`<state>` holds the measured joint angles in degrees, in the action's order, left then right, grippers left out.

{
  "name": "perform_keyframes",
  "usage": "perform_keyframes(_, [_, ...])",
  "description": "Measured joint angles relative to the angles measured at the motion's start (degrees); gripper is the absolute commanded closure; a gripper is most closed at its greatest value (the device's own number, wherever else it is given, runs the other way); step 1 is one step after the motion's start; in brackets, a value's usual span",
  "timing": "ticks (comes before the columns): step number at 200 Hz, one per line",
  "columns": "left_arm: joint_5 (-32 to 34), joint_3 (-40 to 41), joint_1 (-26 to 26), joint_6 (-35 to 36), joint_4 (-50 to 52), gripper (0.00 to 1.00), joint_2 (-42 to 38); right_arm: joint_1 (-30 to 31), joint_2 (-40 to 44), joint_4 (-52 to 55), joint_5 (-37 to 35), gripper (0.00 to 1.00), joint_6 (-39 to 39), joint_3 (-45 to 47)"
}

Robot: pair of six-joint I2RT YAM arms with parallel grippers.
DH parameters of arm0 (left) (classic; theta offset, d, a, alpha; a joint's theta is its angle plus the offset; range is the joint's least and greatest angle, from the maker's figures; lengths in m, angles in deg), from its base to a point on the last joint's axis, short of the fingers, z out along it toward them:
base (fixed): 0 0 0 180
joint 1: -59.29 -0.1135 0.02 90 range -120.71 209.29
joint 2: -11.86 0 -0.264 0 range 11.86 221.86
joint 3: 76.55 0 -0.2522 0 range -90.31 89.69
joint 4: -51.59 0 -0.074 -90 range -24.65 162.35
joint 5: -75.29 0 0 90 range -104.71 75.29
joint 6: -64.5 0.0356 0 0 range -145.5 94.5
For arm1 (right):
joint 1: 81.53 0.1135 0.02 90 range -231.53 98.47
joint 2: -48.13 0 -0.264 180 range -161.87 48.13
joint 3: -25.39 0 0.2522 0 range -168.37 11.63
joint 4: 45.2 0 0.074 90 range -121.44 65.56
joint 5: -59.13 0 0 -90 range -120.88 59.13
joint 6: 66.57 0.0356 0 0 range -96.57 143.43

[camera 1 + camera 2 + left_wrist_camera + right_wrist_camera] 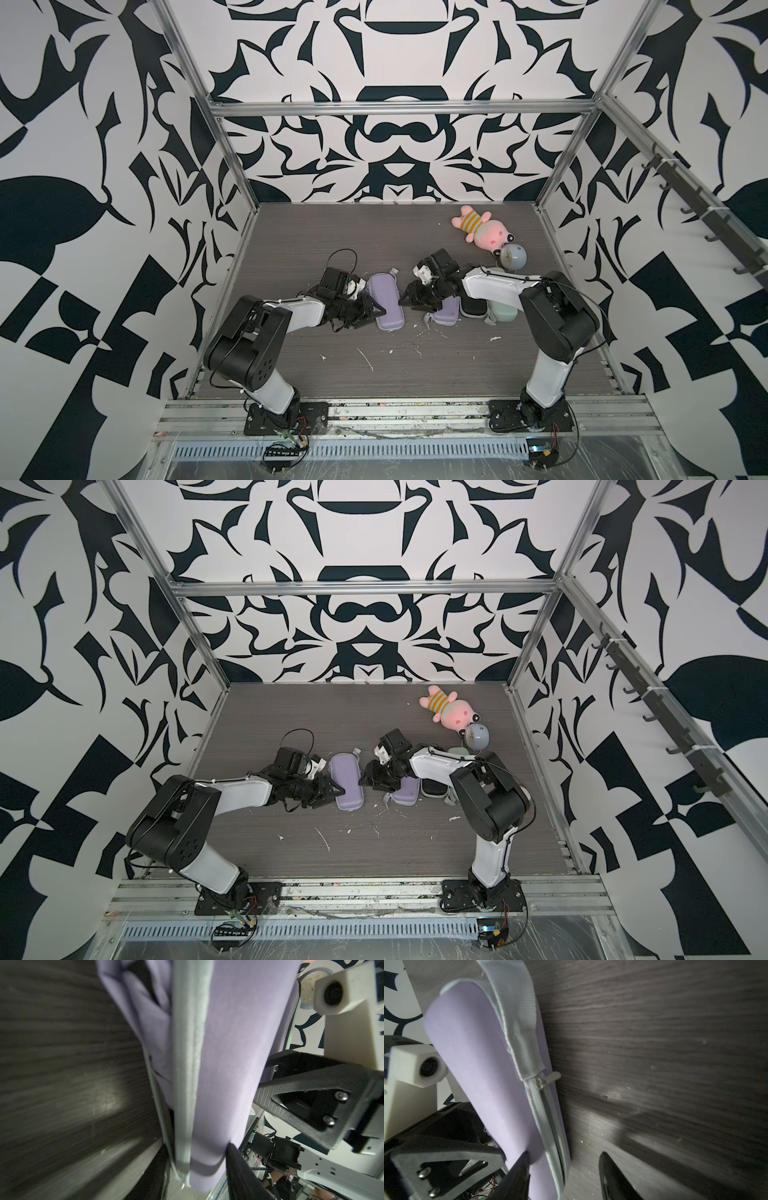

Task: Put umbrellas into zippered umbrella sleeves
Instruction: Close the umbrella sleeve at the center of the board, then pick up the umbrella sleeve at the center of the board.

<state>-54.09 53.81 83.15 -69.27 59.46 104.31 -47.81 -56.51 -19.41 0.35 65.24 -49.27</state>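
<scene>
Dark table (374, 232), lilac sleeve (384, 297), right pincer (406, 304) parted astride its edge, left pincer (376, 316) opposite, grip unclear.

There are four hard zip cases: two lilac cases (384, 305) (449, 313), one black case (473, 309) and one mint green case (503, 313). There is one pink plush toy (484, 232) and one round pale-blue clock (514, 256).

Arms bent inward; left end effector (374, 313) facing right end effector (405, 302), latter parted
</scene>
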Motion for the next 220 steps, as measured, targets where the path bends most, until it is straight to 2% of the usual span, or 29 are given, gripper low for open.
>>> perform_keyframes(35, [-3.9, 2.8, -0.5, -4.9, -9.6, 0.77, 2.5, 0.3, -2.0, -9.9, 3.7, 0.45, 1.4, 1.9])
perform_keyframes(61, [-6.2, 4.6, -0.4, -8.7, -18.6, 0.83, 5.1, 0.9, -3.1, -17.9, 6.3, 0.45, 3.1, 5.0])
perform_keyframes(80, [-6.3, 5.4, -0.4, -10.1, -21.3, 0.84, 5.3, 0.5, -3.1, -21.3, 7.6, 0.60, 3.5, 6.6])
perform_keyframes(98, [-6.2, 5.5, -0.8, -10.9, -21.9, 0.84, 5.2, 0.3, -3.1, -24.2, 9.0, 0.82, 3.4, 7.6])
perform_keyframes(112, [-6.1, 5.5, -1.4, -11.3, -21.8, 0.79, 5.1, 0.1, -3.1, -27.1, 9.9, 0.95, 3.8, 8.5])
perform_keyframes(122, [-5.9, 5.6, -1.5, -11.6, -21.7, 0.72, 4.5, 0.0, -3.1, -29.3, 10.3, 1.00, 4.0, 9.0])
perform_keyframes(139, [-4.6, 6.1, -1.7, -12.6, -21.4, 0.60, 2.9, 0.1, -2.8, -32.9, 10.6, 1.00, 5.8, 10.1])
perform_keyframes(158, [-3.7, 6.9, -2.5, -14.4, -21.0, 0.39, 0.4, 0.3, -1.9, -35.6, 11.1, 1.00, 8.1, 11.0])
perform_keyframes(170, [-3.5, 7.4, -3.1, -15.0, -21.6, 0.30, -2.1, 0.4, -1.2, -38.0, 11.8, 1.00, 10.4, 11.7])
perform_keyframes(193, [-3.6, 8.4, -5.1, -16.1, -22.3, 0.24, -6.5, 0.3, -0.1, -44.2, 12.8, 1.00, 16.2, 14.3])
perform_keyframes(220, [-3.7, 8.8, -6.9, -15.9, -22.0, 0.21, -8.1, -0.3, 0.0, -48.2, 14.0, 1.00, 21.7, 15.4])
